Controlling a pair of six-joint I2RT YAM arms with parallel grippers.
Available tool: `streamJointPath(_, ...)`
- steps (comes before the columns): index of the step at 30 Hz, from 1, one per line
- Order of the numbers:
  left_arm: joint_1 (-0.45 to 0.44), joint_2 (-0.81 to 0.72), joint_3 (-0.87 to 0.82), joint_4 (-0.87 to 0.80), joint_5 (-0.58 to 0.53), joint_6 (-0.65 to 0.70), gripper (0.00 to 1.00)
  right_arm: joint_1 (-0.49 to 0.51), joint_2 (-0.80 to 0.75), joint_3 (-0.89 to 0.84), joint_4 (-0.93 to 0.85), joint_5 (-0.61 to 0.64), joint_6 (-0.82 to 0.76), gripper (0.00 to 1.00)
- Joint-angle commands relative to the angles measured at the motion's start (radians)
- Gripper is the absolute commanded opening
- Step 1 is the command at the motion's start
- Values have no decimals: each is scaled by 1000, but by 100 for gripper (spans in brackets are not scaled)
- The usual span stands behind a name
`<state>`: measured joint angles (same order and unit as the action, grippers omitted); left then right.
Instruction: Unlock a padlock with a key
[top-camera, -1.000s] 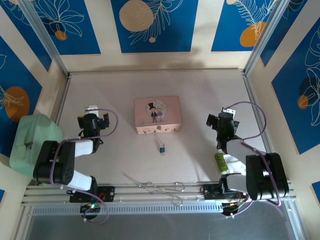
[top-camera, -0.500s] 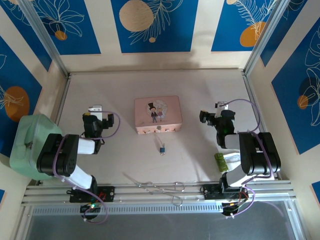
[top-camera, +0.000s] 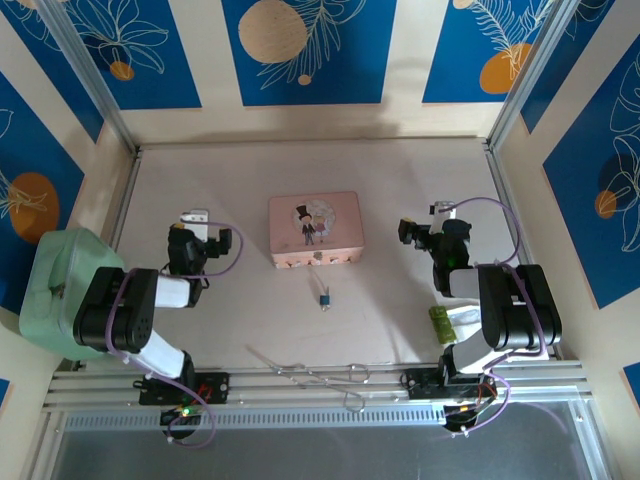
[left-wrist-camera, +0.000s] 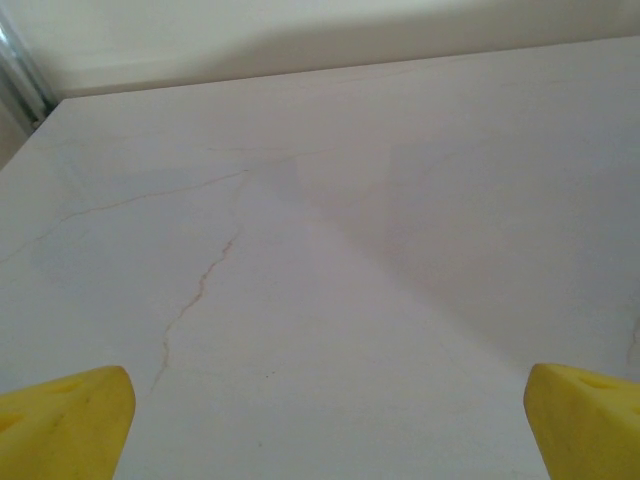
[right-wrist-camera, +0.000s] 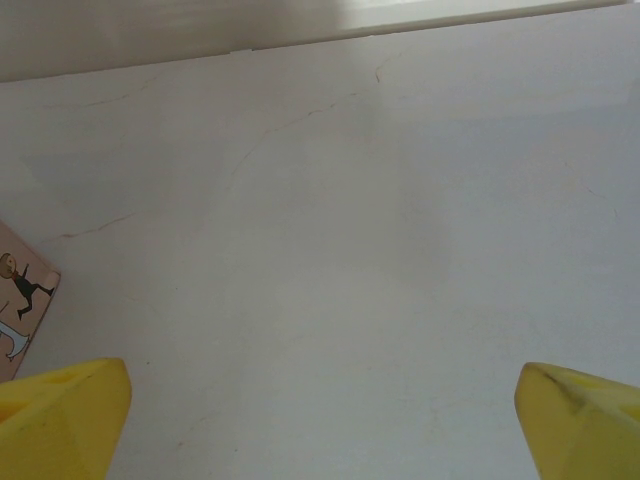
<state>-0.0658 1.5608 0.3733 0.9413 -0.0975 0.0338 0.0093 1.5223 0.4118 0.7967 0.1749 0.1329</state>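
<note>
Surface (top-camera: 420, 170) was mostly bare. Pink box (top-camera: 315, 230) sat mid-surface, between the two arms. Left end effector (top-camera: 207, 228) was left of the box and right end effector (top-camera: 425, 220) right of it, both level with the box and aimed at the far wall. Both were spread wide: in the wrist views the yellow fingertips (left-wrist-camera: 60, 420) sat out at the frame corners with nothing between them.

Padlock (top-camera: 324, 299) lay just on the near side of the box, so behind and inboard of both end effectors. Either arm would need to pull back and turn inward. Distances looked about even; couldn't call a nearer arm.

Key (top-camera: 317, 285) was a thin pale sliver running from the padlock toward the box, long axis roughly far-near, slightly slanted. Touching or inserted: too small to tell.
</note>
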Motion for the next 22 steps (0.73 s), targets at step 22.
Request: streamJointPath(22,-4,5,9,-14,55,19,100,-2,0,5,13,-52,-26,99)
